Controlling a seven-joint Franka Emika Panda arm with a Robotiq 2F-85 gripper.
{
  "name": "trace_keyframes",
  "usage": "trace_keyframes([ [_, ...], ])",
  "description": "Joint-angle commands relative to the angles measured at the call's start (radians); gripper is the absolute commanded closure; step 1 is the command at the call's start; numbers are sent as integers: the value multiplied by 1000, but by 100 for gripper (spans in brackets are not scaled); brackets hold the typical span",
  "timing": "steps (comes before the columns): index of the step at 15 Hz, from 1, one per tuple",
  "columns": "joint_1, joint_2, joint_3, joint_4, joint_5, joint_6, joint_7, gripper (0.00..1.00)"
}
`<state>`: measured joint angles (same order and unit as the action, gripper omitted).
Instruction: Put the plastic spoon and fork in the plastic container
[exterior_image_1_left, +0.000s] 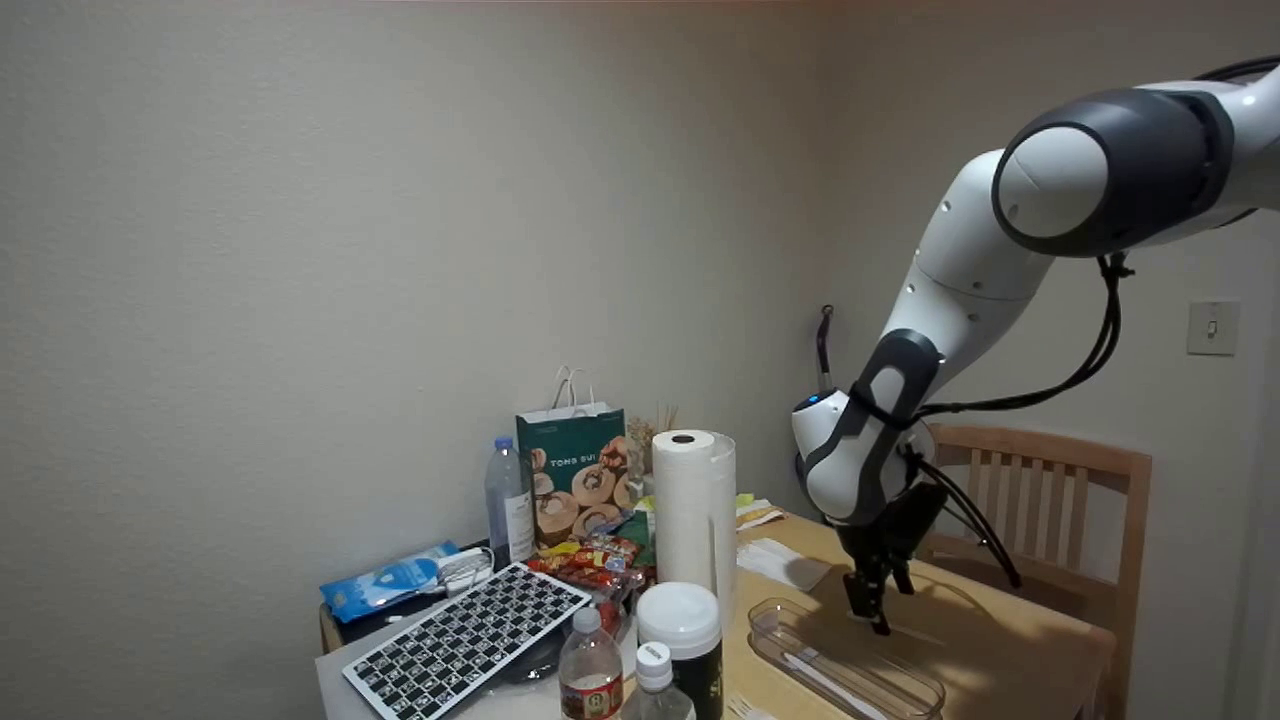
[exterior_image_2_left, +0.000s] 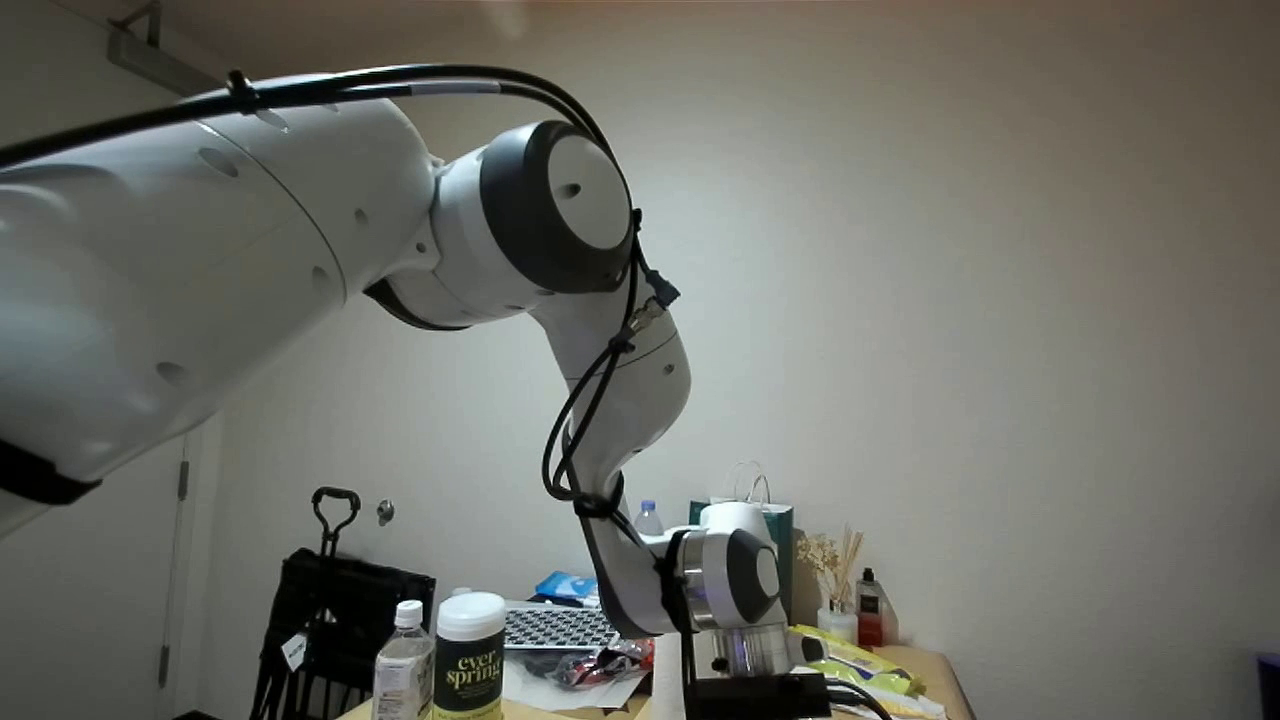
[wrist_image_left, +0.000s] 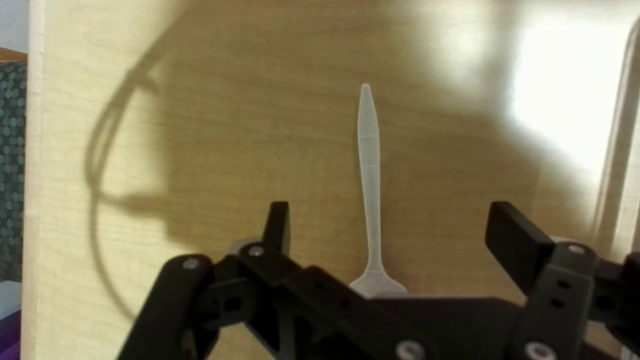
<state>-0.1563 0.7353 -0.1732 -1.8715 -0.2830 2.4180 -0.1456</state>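
The gripper (wrist_image_left: 390, 220) has its fingers wide apart, either side of a utensil (wrist_image_left: 370, 165) lying on the table (wrist_image_left: 225, 125) (spoon or fork; head partly hidden, type uncertain). The container (exterior_image_1_left: 775, 632), nearby, holds a second utensil (exterior_image_1_left: 832, 685).

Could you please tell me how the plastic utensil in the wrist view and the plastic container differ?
Shape: the plastic utensil is slim, widening towards one end; the plastic container is a shallow box with rounded corners. Colour: the plastic utensil is whitish; the plastic container is clear. Both rest on the wood-grained table.
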Motion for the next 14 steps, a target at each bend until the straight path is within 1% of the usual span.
trace_keyframes([
  [1, -27, 19, 30, 13, 15, 28, -55, 0],
  [5, -39, 50, 51, 45, 21, 46, -89, 0],
  [7, -14, 59, 23, 57, -1, 13, -55, 0],
  [9, -9, 56, 26, 50, 5, 23, -43, 0],
  [12, -31, 67, 31, 57, 17, 42, -57, 0],
  [13, -36, 74, 30, 67, 22, 37, -56, 17],
  [14, -40, 79, 29, 72, 23, 38, -57, 26],
])
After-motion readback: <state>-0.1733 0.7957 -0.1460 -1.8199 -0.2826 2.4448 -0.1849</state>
